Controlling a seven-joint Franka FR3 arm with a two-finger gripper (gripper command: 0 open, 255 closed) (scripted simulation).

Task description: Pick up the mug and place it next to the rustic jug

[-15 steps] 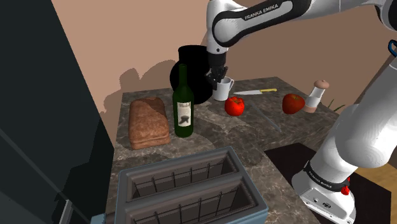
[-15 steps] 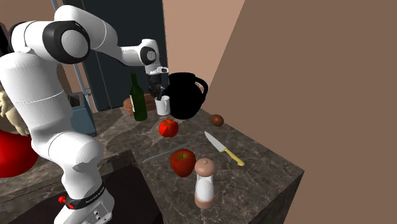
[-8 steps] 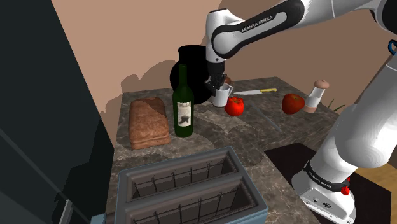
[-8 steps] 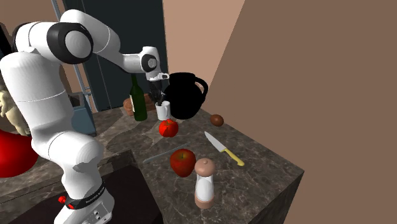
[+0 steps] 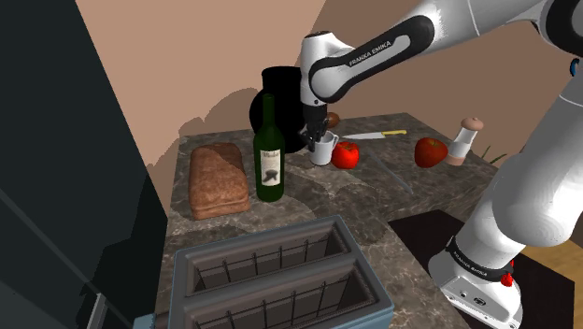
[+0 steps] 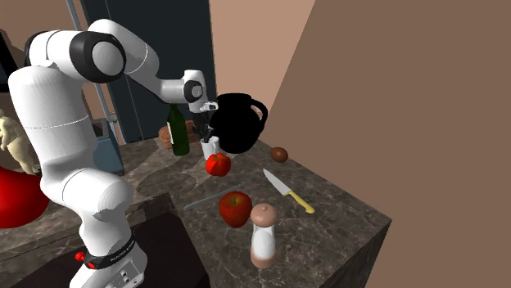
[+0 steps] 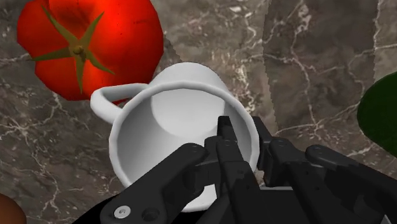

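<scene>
Your mug (image 7: pixel 172 127) is white and hangs directly under the gripper (image 7: pixel 245 132), mouth up. Its axis runs along the fingers, so the wrist view looks straight down into it. Its handle (image 7: pixel 113 97) points away from the fingers, toward the tomato (image 7: pixel 89 44) lying just beside it on the dark marble counter (image 7: pixel 318 57).

You have the mug pinched by its wall: one black finger (image 7: pixel 224 137) reaches inside the cup and the other sits outside the rim, clamped on the side opposite the handle. Nothing else is touched by the hand.

In the shoulder view the mug (image 5: pixel 323 150) sits low at the counter, with the black jug (image 5: pixel 278 92) close behind it toward that view's upper left and the green wine bottle (image 5: pixel 270 154) a little farther to the left. The second exterior view gives the same order: mug (image 6: pixel 211 146) in front of the jug (image 6: pixel 237 123), tomato (image 6: pixel 217 164) in front of the mug. I cannot tell whether the mug's base already rests on the stone or hovers just above it.

As I judge it, the mug is already near the jug, so what you have left is a short straight lowering, if any. Only then open the fingers. Watch the tomato by the handle and the bottle on the other side.
</scene>
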